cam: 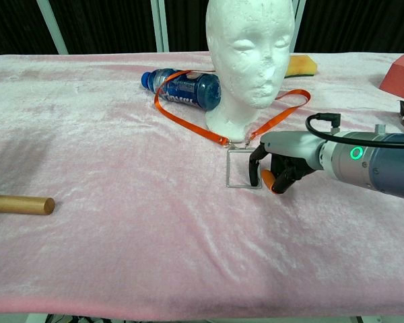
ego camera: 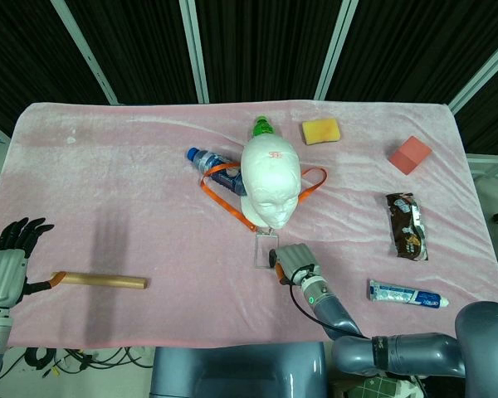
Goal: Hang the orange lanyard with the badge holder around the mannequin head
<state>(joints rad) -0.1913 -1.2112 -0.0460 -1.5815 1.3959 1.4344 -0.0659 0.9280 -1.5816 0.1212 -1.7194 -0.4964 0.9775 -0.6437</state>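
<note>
Pinching badge holder (cam: pixel 243 168) edge: right hand (cam: pixel 283 161) fingers curled | left hand (ego camera: pixel 7 269) spread, empty | lanyard (cam: pixel 188 121) rear hidden

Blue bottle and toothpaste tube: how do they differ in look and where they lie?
The blue bottle is rounded and dark blue; the toothpaste tube is flat, white with blue print. The blue bottle lies to the left of the mannequin head with the orange lanyard draped over it; the toothpaste tube lies alone near the front right edge. Both lie on their sides on the pink cloth.
</note>
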